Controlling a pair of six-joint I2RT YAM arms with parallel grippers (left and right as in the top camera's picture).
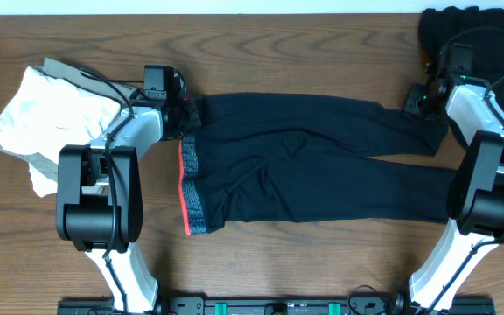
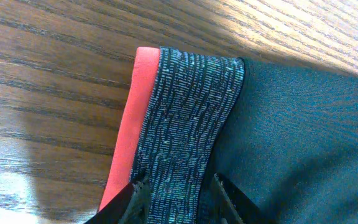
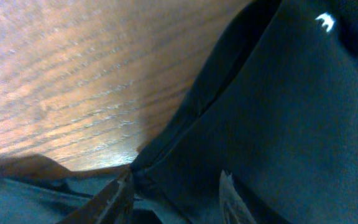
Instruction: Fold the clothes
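Dark leggings point(image 1: 322, 166) lie flat across the table, their grey-and-coral waistband point(image 1: 191, 188) at the left and both legs running right. My left gripper point(image 1: 191, 114) is at the waistband's far corner. In the left wrist view the grey band point(image 2: 185, 106) passes between its fingers, and the left gripper point(image 2: 179, 186) is not yet shut on it. My right gripper point(image 1: 416, 99) sits at the end of the far leg. In the right wrist view the right gripper point(image 3: 176, 186) is part open around a dark fold of the leg point(image 3: 166, 155).
A pile of black garments point(image 1: 462, 35) sits at the back right corner, one with a small white logo point(image 3: 325, 22). A crumpled white cloth point(image 1: 46, 118) lies at the left, beside the left arm. Bare wood shows in front of the leggings.
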